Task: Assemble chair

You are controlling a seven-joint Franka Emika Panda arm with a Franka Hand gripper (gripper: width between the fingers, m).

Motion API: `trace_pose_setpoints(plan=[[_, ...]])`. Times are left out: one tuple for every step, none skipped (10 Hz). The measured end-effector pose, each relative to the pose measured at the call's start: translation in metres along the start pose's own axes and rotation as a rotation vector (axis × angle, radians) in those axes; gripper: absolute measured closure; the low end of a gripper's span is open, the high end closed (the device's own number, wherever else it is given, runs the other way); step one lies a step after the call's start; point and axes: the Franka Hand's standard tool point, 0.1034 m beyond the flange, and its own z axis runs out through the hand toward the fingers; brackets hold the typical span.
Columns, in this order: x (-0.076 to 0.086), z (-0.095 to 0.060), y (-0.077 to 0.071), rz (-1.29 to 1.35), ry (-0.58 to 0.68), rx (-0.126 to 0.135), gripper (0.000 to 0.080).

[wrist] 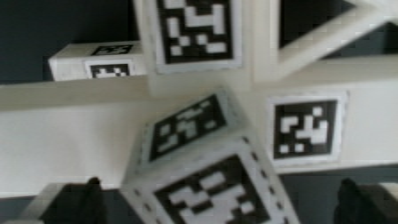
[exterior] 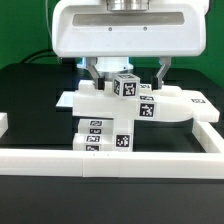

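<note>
The chair is a cluster of white blocky parts with black-and-white tags (exterior: 118, 112) in the middle of the black table. A small tagged cube sits on top of the cluster, turned at an angle. My gripper (exterior: 126, 76) hangs right over it, open, one finger on each side of the cube. In the wrist view the tagged cube (wrist: 199, 165) lies between my gripper's (wrist: 224, 203) dark fingertips (wrist: 80, 200), with a gap showing on both sides. A flat slab (wrist: 107, 110) and another tagged part (wrist: 196, 30) lie beyond it.
A long plain white border rail (exterior: 110, 156) runs along the front of the work area and turns back at the exterior view's right (exterior: 207, 108) and left (exterior: 3, 124). The chair parts lie just behind the front rail.
</note>
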Motion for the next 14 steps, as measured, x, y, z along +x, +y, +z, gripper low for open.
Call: trace_pose_setpoints(plan=[[-0.001, 0.001, 0.001, 0.007, -0.005, 0.0, 0.0151], [-0.002, 0.001, 0.001, 0.008, -0.022, 0.003, 0.0151], [-0.002, 0.001, 0.001, 0.007, -0.021, 0.003, 0.0151], [-0.008, -0.001, -0.002, -0.008, -0.096, 0.016, 0.0151], [-0.009, -0.004, -0.002, -0.021, -0.142, 0.018, 0.0151], [-0.014, -0.006, -0.003, -0.038, -0.21, 0.026, 0.0151], [-0.009, -0.008, -0.003, -0.081, -0.187, 0.027, 0.0151], [-0.008, -0.009, -0.003, -0.094, -0.182, 0.028, 0.0151], [-0.008, -0.008, 0.0, -0.138, -0.181, 0.03, 0.0151], [-0.007, -0.008, 0.001, -0.191, -0.178, 0.029, 0.0151], [-0.005, -0.007, 0.003, -0.273, -0.165, 0.02, 0.0151], [-0.003, -0.005, 0.005, -0.331, -0.147, 0.014, 0.0151], [-0.003, -0.004, 0.008, -0.372, -0.137, 0.005, 0.0151], [-0.002, -0.004, 0.007, -0.362, -0.131, 0.0, 0.0274]])
